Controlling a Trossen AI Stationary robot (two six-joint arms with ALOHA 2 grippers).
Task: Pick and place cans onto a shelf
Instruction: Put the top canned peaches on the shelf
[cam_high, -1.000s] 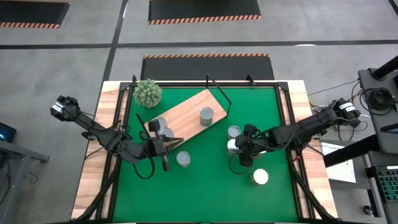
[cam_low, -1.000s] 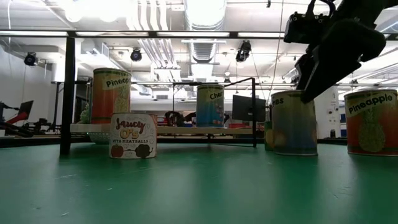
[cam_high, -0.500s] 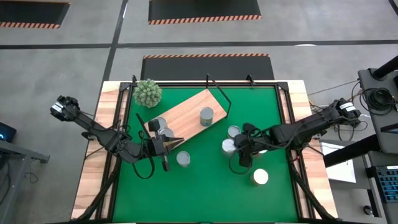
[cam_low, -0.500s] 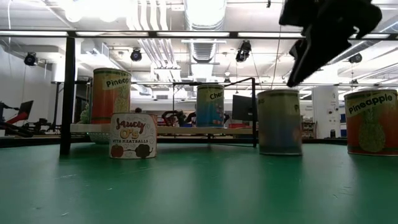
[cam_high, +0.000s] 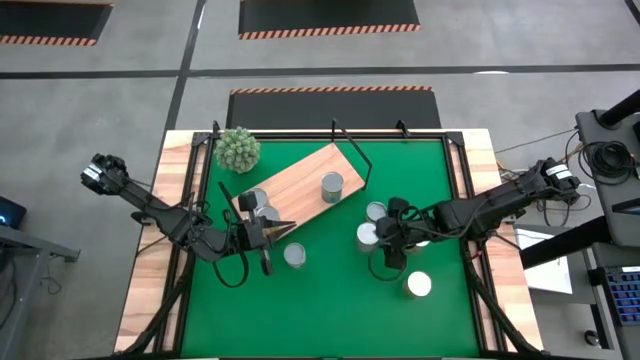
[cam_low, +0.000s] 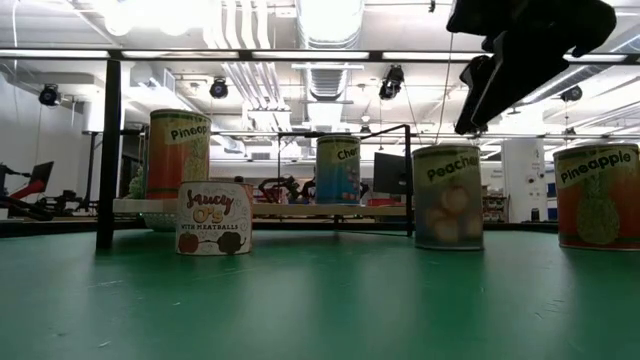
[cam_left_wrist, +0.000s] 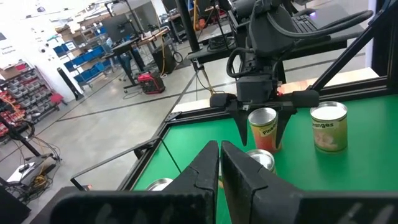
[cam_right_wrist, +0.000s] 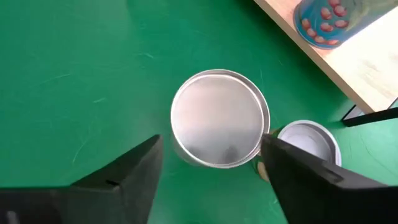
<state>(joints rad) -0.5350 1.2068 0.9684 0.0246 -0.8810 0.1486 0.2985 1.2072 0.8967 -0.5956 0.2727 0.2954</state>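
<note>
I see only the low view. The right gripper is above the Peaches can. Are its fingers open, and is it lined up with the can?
Observer: Yes, open. In its wrist view the right gripper has one finger on each side of the Peaches can, above the lid.
Operator: Is something hidden behind that can?
Observer: Yes. A second can stands close behind it, on the mat beside the shelf.
Operator: Where is the left gripper?
Observer: The left gripper is shut and empty, near the shelf's front edge.
</note>
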